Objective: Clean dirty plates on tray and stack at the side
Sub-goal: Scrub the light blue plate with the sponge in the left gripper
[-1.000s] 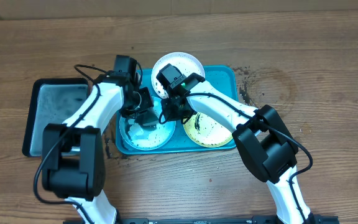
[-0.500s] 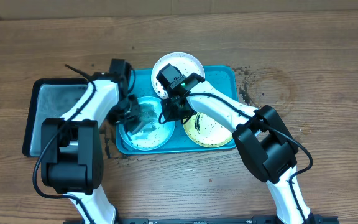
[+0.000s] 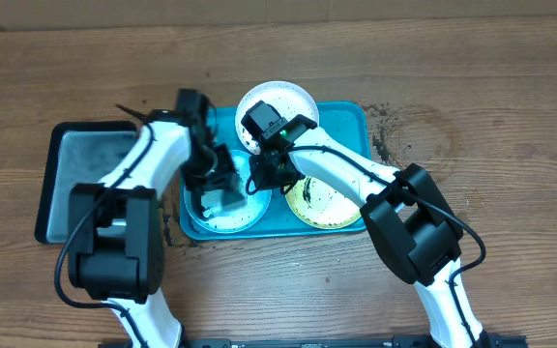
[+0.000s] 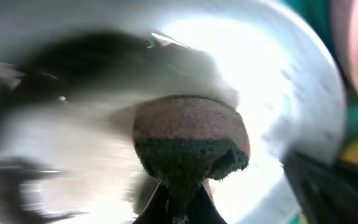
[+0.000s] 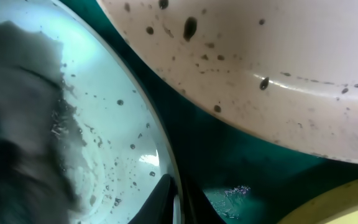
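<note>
The turquoise tray (image 3: pixel 351 121) holds three plates. My left gripper (image 3: pixel 222 186) (image 4: pixel 179 198) is shut on a brown and dark green sponge (image 4: pixel 191 140), which presses on the wet light blue plate (image 3: pixel 232 215) (image 4: pixel 278 81). My right gripper (image 3: pixel 259 179) (image 5: pixel 178 200) is shut on that plate's right rim (image 5: pixel 104 118), one finger on each side of it. The white plate (image 3: pixel 283 97) (image 5: pixel 260 62), flecked with black specks, lies at the tray's far side. At the near right lies the smeared yellow-green plate (image 3: pixel 332 205) (image 5: pixel 356 205).
A smaller black tray (image 3: pixel 80 179) lies on the wooden table to the left of the turquoise one. Dark crumbs (image 3: pixel 381 135) are scattered on the table beside the tray's right edge.
My left gripper swept the sponge to the left edge of the light blue plate and back towards its middle. The right gripper stayed on the rim.
</note>
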